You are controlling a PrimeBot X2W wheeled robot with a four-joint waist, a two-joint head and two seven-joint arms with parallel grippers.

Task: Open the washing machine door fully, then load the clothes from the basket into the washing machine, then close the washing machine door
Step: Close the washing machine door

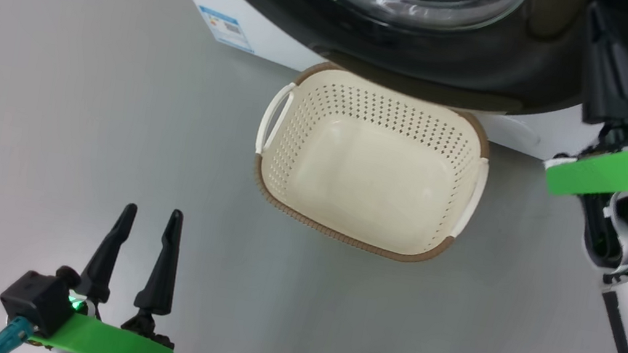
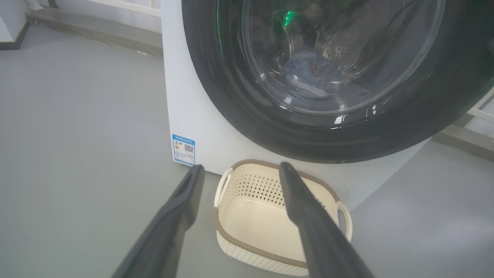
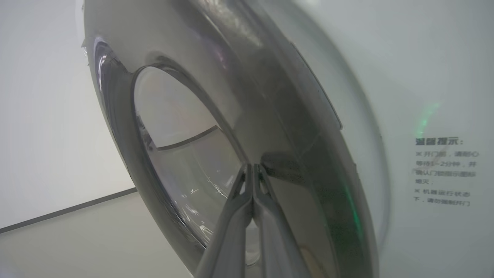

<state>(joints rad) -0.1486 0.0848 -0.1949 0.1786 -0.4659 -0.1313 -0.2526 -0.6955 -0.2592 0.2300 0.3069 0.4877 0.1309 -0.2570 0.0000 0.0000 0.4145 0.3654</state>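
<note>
At the tip of the right end effector (image 3: 252,170): the glossy black rim of the washing machine door (image 3: 293,127).

That end effector is pinched fully shut, holds nothing, and its tips rest on or just off the rim; contact is unclear. The door looks closed or nearly so, though I cannot tell if it is latched. It should handle as rigid, heavy and slick, so I would press squarely on the rim, never on the glass window (image 2: 328,58). The left end effector (image 1: 152,218) is spread wide and empty. Ahead of it on the floor (image 1: 51,100) the basket (image 1: 342,237) sits bare against the washing machine (image 2: 177,96). The soft, light clothes (image 2: 308,71) lie beyond, inside the drum.
</note>
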